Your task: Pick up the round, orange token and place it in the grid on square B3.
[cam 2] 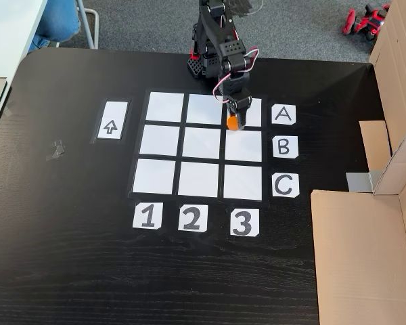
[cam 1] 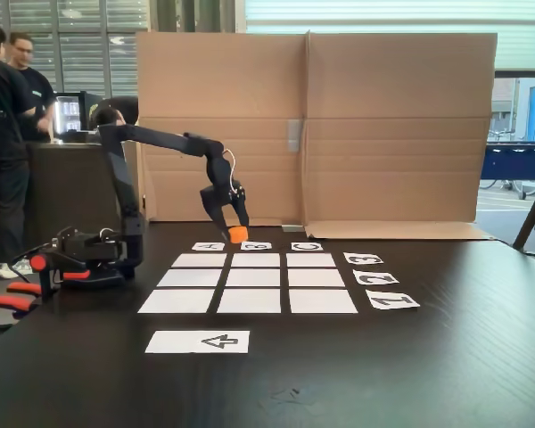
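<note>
The orange token (cam 1: 239,234) (cam 2: 235,123) is held in my gripper (cam 1: 234,234) (cam 2: 235,120), which is shut on it with the fingers pointing down. In both fixed views it hangs at the edge of the grid (cam 1: 248,281) (cam 2: 198,145) nearest the letter cards. From above, the token shows over the dark gap between the A3 cell and square B3 (cam 2: 243,145). From the front, it sits just above and between cards A (cam 1: 208,246) and B (cam 1: 256,245), close behind square B3 (cam 1: 256,260). It is a few centimetres above the paper.
A cardboard wall (cam 1: 339,125) (cam 2: 386,223) stands behind the letter cards. The arrow sheet (cam 1: 198,341) (cam 2: 111,120) lies on the opposite side of the grid. Orange clamp handles (cam 1: 13,299) hold the arm's base (cam 1: 89,259). People (cam 1: 4,134) stand at the back left.
</note>
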You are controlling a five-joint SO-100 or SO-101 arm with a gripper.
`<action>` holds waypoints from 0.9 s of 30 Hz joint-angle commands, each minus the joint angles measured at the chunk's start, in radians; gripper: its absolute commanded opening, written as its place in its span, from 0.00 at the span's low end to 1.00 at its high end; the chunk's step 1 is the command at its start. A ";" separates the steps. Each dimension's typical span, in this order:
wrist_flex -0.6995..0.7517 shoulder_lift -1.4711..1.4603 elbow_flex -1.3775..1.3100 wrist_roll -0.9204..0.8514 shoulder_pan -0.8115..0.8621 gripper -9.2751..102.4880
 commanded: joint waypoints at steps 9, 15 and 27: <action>-0.049 -0.150 -0.140 0.011 -0.008 0.07; -0.051 -0.222 -0.199 0.014 -0.012 0.07; -0.084 -0.316 -0.244 0.048 -0.046 0.07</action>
